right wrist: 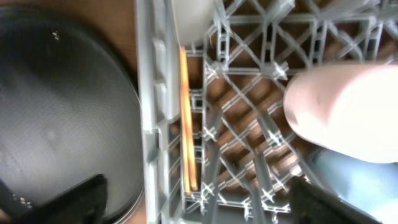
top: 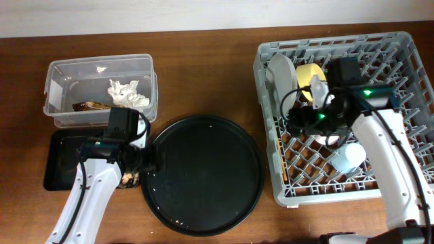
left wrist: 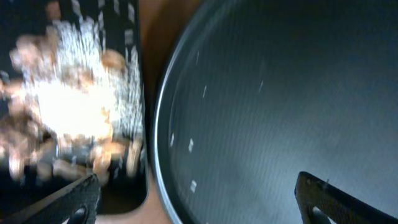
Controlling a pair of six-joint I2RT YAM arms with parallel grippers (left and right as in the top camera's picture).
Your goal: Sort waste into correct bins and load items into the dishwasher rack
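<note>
The dishwasher rack [top: 407, 68] stands at the right. It holds the plate [top: 279, 73], the yellow bowl [top: 307, 73], the chopsticks [right wrist: 188, 118] along its left wall, the pink cup [right wrist: 348, 109] and the blue cup [right wrist: 357, 180]. My right gripper [right wrist: 199, 199] is open and empty above the rack's left part. The clear tub [top: 61, 74] holds white napkins [top: 127, 93] and a brown wrapper [top: 91, 106]. The black rectangular tray [top: 64, 159] holds food scraps [left wrist: 68, 118]. My left gripper [left wrist: 199, 202] is open and empty, over the gap between that tray and the round tray.
A large round black tray [top: 203, 173] with a few pale crumbs lies between the bins and the rack. In the left wrist view its rim [left wrist: 158, 118] lies right beside the black rectangular tray. Bare brown table shows around everything.
</note>
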